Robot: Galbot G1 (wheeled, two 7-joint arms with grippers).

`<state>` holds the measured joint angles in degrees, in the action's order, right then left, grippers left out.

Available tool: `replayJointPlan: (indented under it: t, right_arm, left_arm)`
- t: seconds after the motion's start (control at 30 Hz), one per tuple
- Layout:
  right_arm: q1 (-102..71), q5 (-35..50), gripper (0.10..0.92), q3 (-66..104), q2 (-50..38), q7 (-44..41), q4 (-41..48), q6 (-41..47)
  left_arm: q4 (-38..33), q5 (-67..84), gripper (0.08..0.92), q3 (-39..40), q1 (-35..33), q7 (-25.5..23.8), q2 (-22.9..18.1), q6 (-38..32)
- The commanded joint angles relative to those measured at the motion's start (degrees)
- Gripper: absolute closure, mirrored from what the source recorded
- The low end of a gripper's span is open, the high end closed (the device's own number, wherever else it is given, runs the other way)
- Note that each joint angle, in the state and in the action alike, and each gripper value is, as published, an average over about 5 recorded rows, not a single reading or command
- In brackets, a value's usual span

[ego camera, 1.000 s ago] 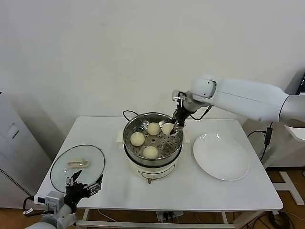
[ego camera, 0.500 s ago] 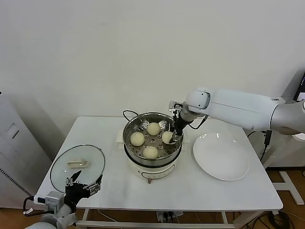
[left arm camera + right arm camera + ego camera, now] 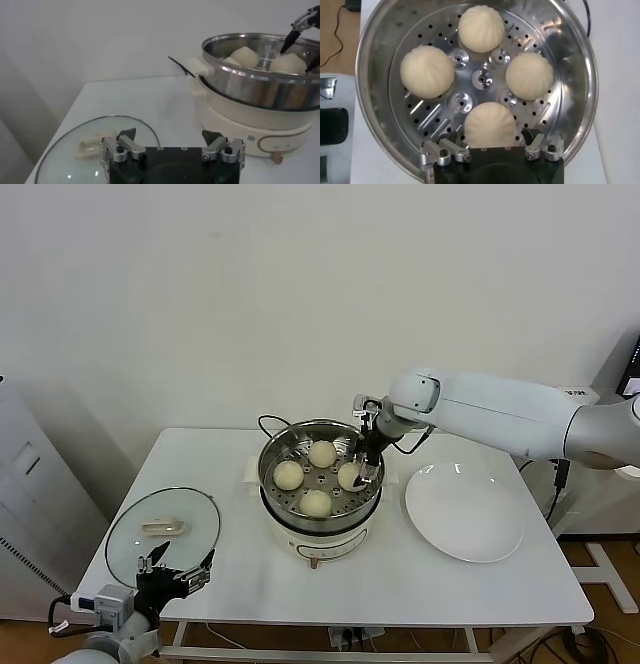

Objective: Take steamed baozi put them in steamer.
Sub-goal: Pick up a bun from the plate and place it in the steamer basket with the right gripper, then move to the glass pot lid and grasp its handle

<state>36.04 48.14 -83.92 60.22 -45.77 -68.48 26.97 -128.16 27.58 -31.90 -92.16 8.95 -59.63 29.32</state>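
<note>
The steamer (image 3: 270, 469), a shiny steel pot on a white cooker base, stands mid-table and holds several cream-white steamed baozi. One baozi (image 3: 350, 475) lies at the pot's right side, on the perforated floor. My right gripper (image 3: 362, 469) reaches down inside the pot over it. In the right wrist view that baozi (image 3: 489, 125) sits between the spread fingers of the right gripper (image 3: 489, 136), which is open with gaps on both sides. My left gripper (image 3: 168, 135) is parked open and empty low at the table's front left corner (image 3: 178, 569).
A flat white plate (image 3: 465, 512) lies bare to the right of the steamer. The glass lid (image 3: 163, 529) with a white handle lies at the front left, just ahead of the left gripper. A black cord (image 3: 268, 422) runs behind the pot.
My right gripper lowered the baozi from rim height onto the steamer floor and opened, letting it go. The left arm has not moved.
</note>
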Motion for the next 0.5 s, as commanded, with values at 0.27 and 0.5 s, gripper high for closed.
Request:
replayJointPlan:
  t: [0.27,0.5]
  right_arm:
    - [-4.9,10.1,0.203,22.2,-12.5,3.2,1.0,-7.7]
    - [-23.1,8.2,0.203,42.9,-20.9,15.5,-2.0,-15.2]
  left_arm:
    - [1.3,0.2,0.177,-1.0,0.6,0.1,-0.5,-0.1]
    - [2.4,0.1,0.177,-0.8,1.2,0.2,-0.3,-0.1]
